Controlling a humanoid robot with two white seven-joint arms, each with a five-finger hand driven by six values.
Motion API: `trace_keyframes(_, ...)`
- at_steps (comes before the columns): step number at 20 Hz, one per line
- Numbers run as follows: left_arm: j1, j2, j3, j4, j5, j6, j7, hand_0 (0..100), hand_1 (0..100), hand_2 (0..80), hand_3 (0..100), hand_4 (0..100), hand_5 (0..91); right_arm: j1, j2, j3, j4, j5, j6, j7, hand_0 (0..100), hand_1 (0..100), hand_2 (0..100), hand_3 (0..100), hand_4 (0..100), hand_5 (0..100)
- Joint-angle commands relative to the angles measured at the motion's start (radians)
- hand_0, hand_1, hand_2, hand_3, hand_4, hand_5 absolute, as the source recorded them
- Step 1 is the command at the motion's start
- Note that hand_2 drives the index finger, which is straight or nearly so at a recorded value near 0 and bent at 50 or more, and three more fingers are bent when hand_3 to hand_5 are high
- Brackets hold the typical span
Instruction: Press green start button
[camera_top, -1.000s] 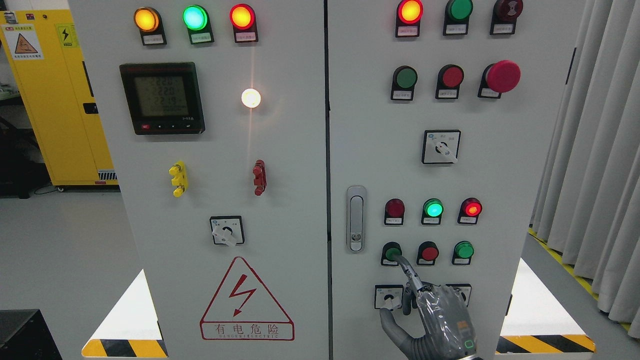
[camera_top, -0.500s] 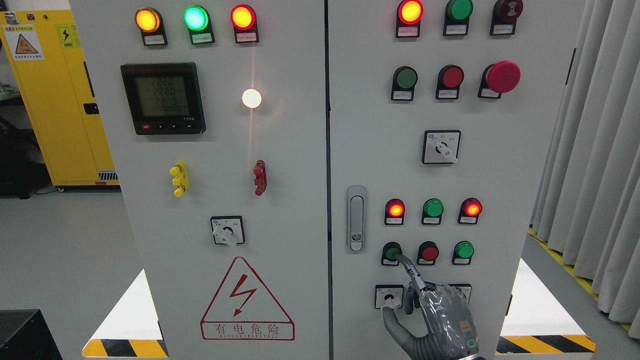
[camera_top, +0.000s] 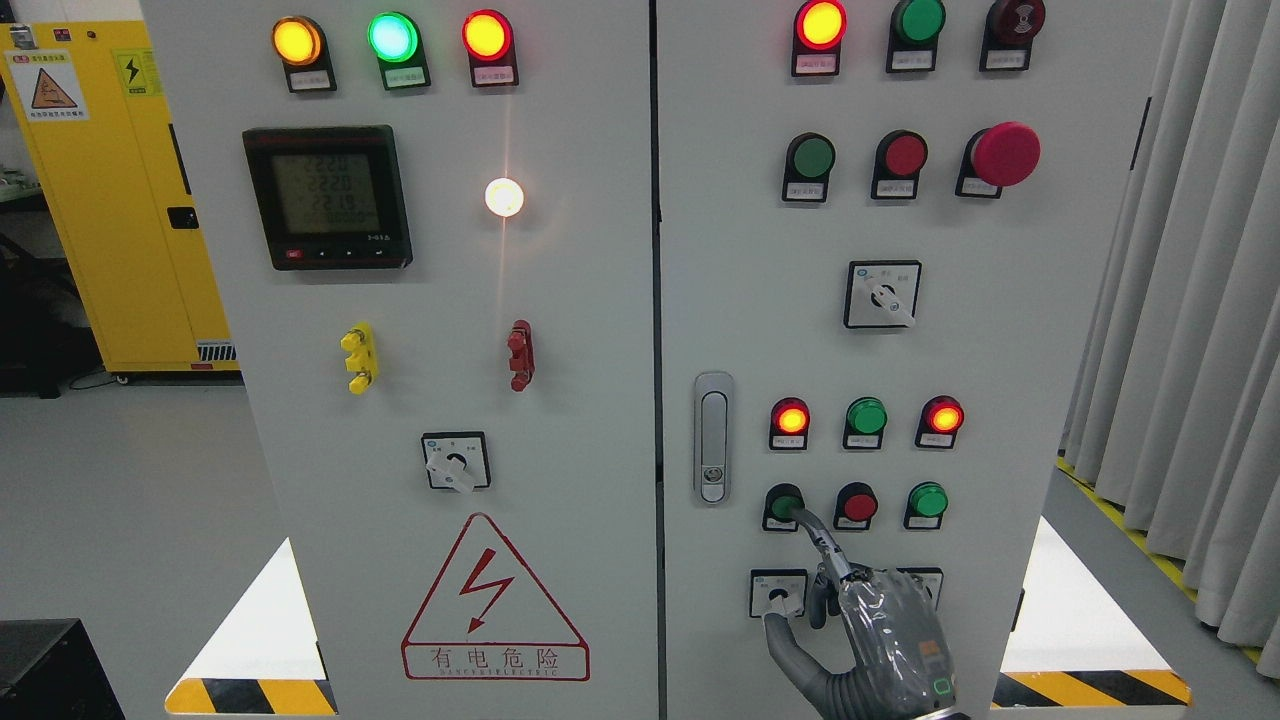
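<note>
The green start button (camera_top: 783, 504) sits at the left of the lower button row on the right cabinet door (camera_top: 760, 300). My right hand (camera_top: 880, 630) comes up from the bottom edge, right of the middle. Its index finger (camera_top: 820, 540) is stretched out with the tip touching the green button. The other fingers are curled and the thumb (camera_top: 785, 645) points to the left. The hand holds nothing. In the lamp row above the button, the left red lamp (camera_top: 790, 418) is lit, the green lamp (camera_top: 866, 416) is dark and the right red lamp (camera_top: 944, 416) is lit.
A red button (camera_top: 858, 505) and another green button (camera_top: 928, 500) stand right of the pressed one. A rotary switch (camera_top: 778, 594) lies just under the finger. A door handle (camera_top: 712, 437) is to the left. Curtains (camera_top: 1190, 300) hang at the right, and a yellow cabinet (camera_top: 100, 200) stands at the far left.
In the lamp row above the button, the green lamp has gone dark and the left red lamp has lit up. The hand has stayed with its fingertip on the green button.
</note>
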Motion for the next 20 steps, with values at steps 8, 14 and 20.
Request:
trace_keyframes(8,0.0,0.0,0.0,0.0,0.0,0.0,0.0,12,56,0.0,0,0,0.0,-0.003,0.002,-0.001,-0.005,-0.007,0.004,-0.003,50,70,0,86,85,98)
trace_keyframes(14,0.0,0.0,0.0,0.0,0.0,0.0,0.0,12,56,0.0,0,0,0.0,-0.005,0.002,0.002,0.017,-0.008,0.015,-0.001,50,70,0,86,86,98)
trace_keyframes(20,0.0,0.0,0.0,0.0,0.0,0.0,0.0,12,56,0.0,0,0,0.0,-0.006,0.002,0.004,0.017,-0.008,0.015,-0.001,50,70,0,86,86,98)
